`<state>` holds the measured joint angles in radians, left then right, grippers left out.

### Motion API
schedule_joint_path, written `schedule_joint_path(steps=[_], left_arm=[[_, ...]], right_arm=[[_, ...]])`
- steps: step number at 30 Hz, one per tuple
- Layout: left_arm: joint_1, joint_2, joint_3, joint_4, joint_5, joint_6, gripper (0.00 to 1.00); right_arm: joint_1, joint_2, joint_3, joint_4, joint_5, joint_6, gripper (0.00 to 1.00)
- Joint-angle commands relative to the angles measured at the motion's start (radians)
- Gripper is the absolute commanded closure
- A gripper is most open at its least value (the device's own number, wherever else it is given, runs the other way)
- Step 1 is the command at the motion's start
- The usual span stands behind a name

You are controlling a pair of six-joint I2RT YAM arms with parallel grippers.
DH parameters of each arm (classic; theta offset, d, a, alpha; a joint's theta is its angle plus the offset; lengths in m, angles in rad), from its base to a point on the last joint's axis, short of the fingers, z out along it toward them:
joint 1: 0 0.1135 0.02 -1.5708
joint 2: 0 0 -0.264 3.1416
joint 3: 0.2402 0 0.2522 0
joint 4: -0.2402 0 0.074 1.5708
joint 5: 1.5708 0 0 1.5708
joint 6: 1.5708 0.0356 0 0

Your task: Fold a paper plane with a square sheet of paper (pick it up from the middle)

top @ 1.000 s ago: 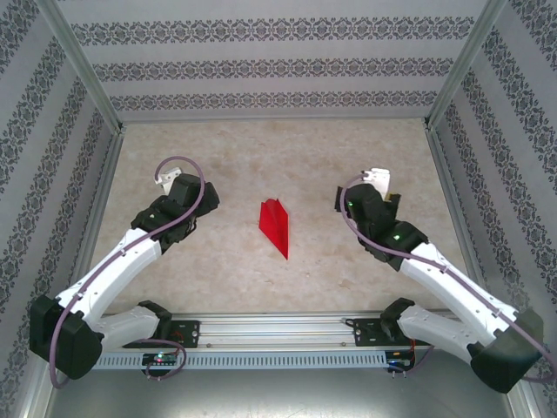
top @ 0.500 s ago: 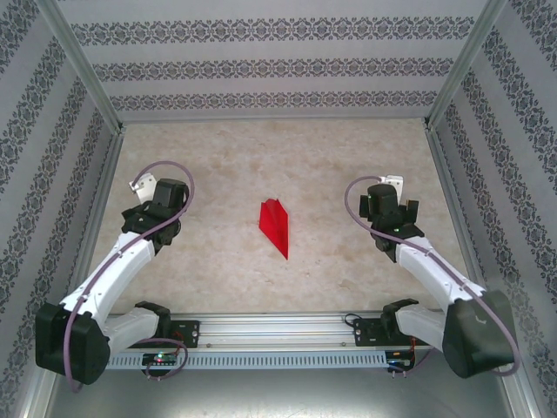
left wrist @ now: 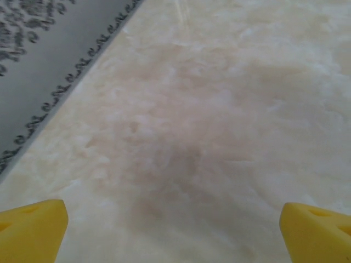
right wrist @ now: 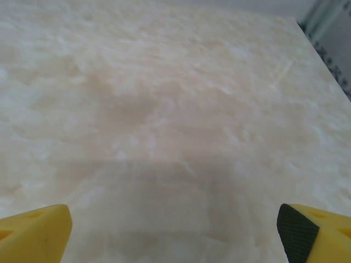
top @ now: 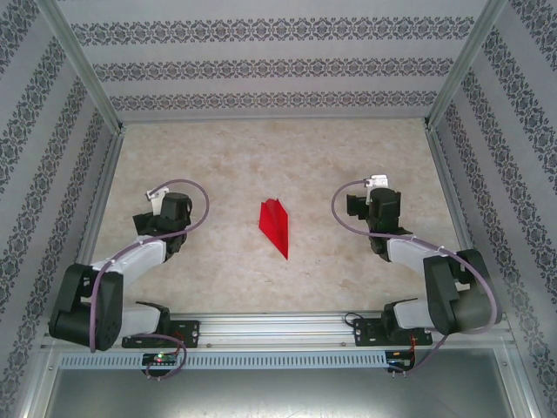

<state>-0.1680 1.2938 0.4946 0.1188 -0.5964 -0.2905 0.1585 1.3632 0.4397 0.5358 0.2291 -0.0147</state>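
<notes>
The paper plane [top: 275,226] is a slim red dart lying flat mid-table, its point toward the near edge. No flat square sheet of paper is in view. My left gripper [top: 170,212] sits well to the plane's left, tilted forward and down over the table. In the left wrist view, the left gripper [left wrist: 175,230] is open, yellow fingertips [left wrist: 33,230] wide apart over bare table. My right gripper [top: 376,207] sits about as far to the plane's right. The right wrist view has the right gripper [right wrist: 175,230] open too, with nothing between its fingertips [right wrist: 315,233].
Patterned walls [top: 278,65] and metal frame posts [top: 83,65] enclose the beige marble-look table [top: 278,157]. An aluminium rail [top: 278,329] with the arm bases runs along the near edge. The left wall [left wrist: 38,60] is close to the left gripper.
Both arms have drawn back toward their bases and folded up, the grippers ending a little nearer the near edge. The paper plane has not moved.
</notes>
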Motion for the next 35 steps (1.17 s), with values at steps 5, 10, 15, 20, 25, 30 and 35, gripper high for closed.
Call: schedule_joint_path(steps=[5,10,15,20,25,30,35], left_arm=[[0.035,0.064,-0.082,0.484,0.14,0.189,0.0],[0.109,0.185,-0.122,0.723,0.317,0.243,0.0],[0.151,0.262,-0.105,0.744,0.434,0.234,0.0],[0.148,0.26,-0.103,0.742,0.433,0.237,0.0],[0.137,0.264,-0.104,0.751,0.429,0.252,0.0],[0.137,0.266,-0.099,0.745,0.434,0.252,0.0],[0.138,0.266,-0.102,0.751,0.435,0.252,0.0]], right_arm=[[-0.095,0.104,-0.144,0.46,-0.199,-0.017,0.02],[-0.097,0.133,-0.088,0.37,-0.132,0.011,0.03],[-0.103,0.136,-0.065,0.362,-0.079,0.039,0.03],[-0.104,0.144,-0.071,0.387,-0.052,0.048,0.02],[-0.103,0.14,-0.069,0.379,-0.054,0.048,0.02],[-0.103,0.14,-0.068,0.378,-0.054,0.048,0.02],[-0.104,0.14,-0.07,0.378,-0.053,0.048,0.02]])
